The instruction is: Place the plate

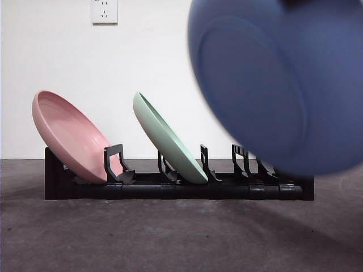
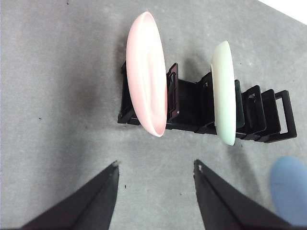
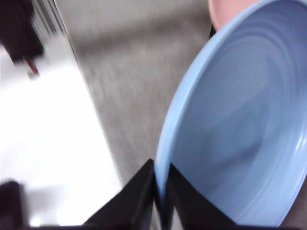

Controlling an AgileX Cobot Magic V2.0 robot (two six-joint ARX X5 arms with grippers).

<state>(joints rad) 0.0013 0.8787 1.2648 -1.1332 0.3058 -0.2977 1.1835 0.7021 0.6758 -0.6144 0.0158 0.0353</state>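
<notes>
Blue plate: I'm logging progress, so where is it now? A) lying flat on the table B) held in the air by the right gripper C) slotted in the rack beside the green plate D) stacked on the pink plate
B: the right gripper pinches the rim of the blue plate, which hangs in front of the rack without sitting in a slot.

The blue plate [image 1: 278, 85], round and smooth with a recessed base, hangs tilted on edge in the air in front of the right end of the black rack [image 1: 170, 187].
</notes>
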